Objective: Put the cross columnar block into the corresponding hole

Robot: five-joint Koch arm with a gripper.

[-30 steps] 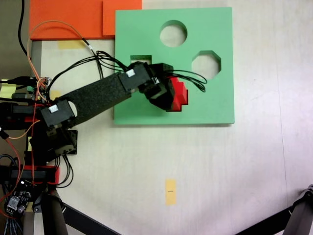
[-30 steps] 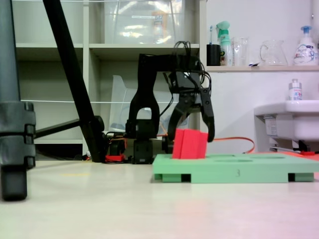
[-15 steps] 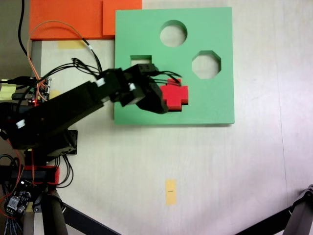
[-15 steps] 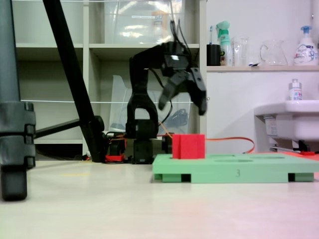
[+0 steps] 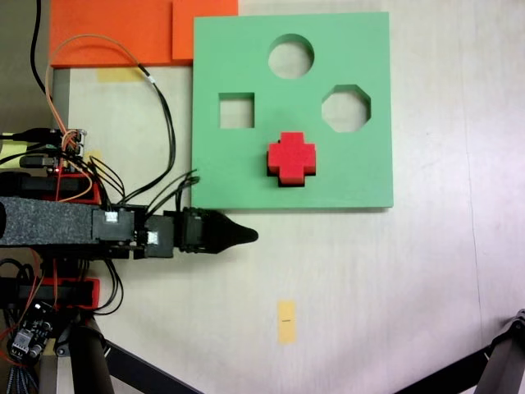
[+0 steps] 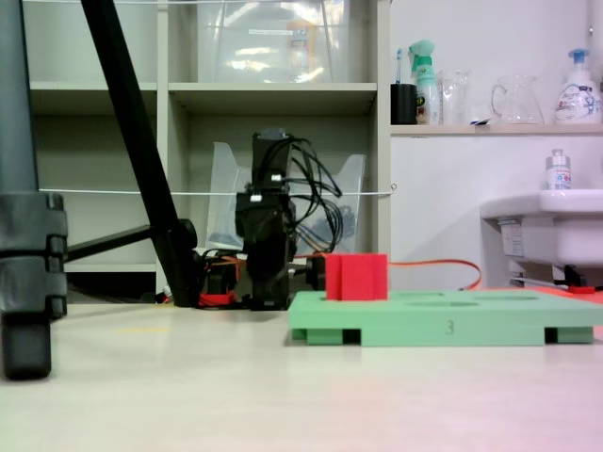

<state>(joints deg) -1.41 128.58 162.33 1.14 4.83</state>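
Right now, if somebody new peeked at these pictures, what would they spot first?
Probably the bright red cross block, sitting in the plus-shaped hole of the green board and sticking up above its top in the low fixed view. Next, the black robot arm lying across the table to the left of the board in the top fixed view, its pointed hand clear of the board. Then the orange foam sheet at the top-left corner.

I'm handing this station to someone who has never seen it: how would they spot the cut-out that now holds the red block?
Find the green square foam board lying on the pale table in the fixed view from above. It has four cut-outs: round, square, octagonal, and the plus-shaped hole nearest the board's lower edge. That hole alone is filled, with the red cross block standing up out of it.
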